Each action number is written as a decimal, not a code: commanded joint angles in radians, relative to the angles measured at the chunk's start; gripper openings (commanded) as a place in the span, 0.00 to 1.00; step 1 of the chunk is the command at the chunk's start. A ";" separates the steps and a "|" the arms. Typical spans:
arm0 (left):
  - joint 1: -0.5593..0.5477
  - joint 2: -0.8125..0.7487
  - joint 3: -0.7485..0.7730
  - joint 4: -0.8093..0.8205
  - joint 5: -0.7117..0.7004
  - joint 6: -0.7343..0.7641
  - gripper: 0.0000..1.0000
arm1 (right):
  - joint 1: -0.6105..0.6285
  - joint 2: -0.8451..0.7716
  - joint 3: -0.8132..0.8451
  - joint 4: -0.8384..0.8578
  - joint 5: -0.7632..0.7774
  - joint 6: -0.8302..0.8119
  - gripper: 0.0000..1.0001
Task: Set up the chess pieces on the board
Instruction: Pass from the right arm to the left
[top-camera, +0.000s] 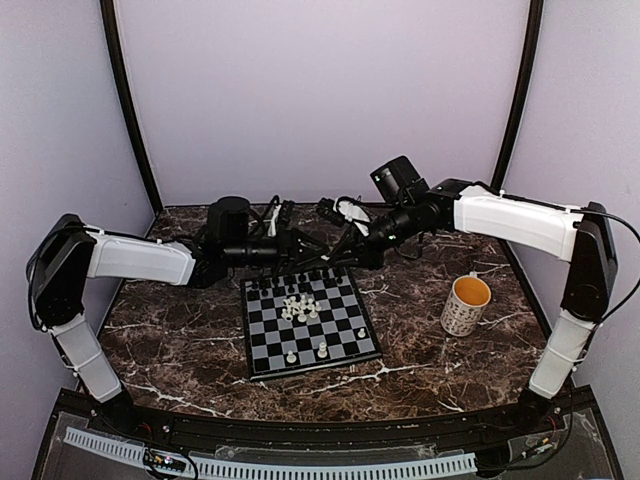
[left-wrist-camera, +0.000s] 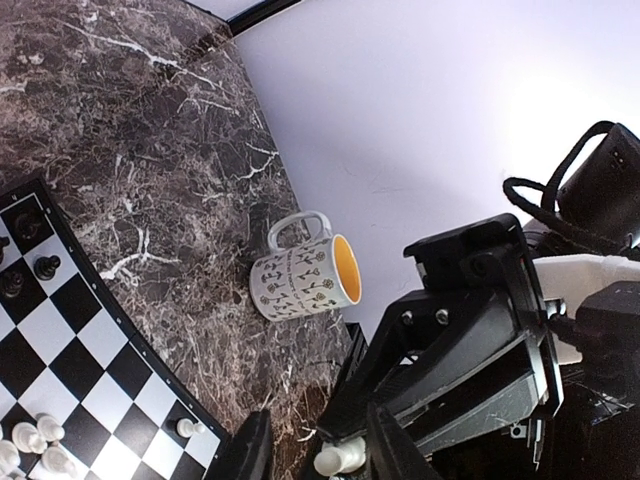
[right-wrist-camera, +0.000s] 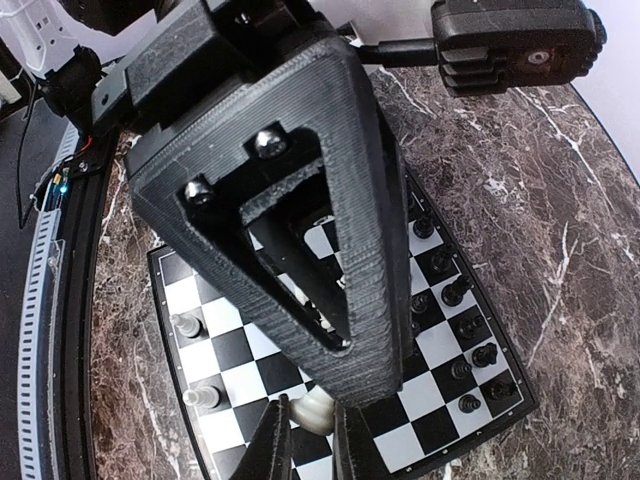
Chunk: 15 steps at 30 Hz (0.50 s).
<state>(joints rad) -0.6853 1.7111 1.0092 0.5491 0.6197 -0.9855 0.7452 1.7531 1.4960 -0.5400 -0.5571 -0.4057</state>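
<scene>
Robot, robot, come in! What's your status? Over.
Right tool shut on small white chess piece, over black-and-white checkered board. Left tool open around same piece. Other white pieces clustered mid-board. White patterned mug well clear.

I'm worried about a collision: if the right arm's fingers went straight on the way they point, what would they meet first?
Most likely the left arm's black triangular plastic fingers, which fill the right wrist view directly ahead of the right fingers pinching a small white chess piece. Depth is unclear.
</scene>
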 joint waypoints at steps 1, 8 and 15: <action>0.005 0.009 -0.012 0.070 0.046 -0.057 0.33 | -0.004 0.005 0.033 0.024 -0.004 0.025 0.04; 0.006 0.019 -0.012 0.092 0.064 -0.078 0.22 | -0.004 0.017 0.026 0.044 0.008 0.045 0.05; 0.006 0.030 -0.016 0.119 0.079 -0.095 0.06 | -0.004 0.030 0.022 0.054 0.022 0.052 0.07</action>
<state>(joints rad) -0.6827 1.7390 1.0061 0.6132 0.6662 -1.0702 0.7452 1.7638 1.4960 -0.5152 -0.5495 -0.3737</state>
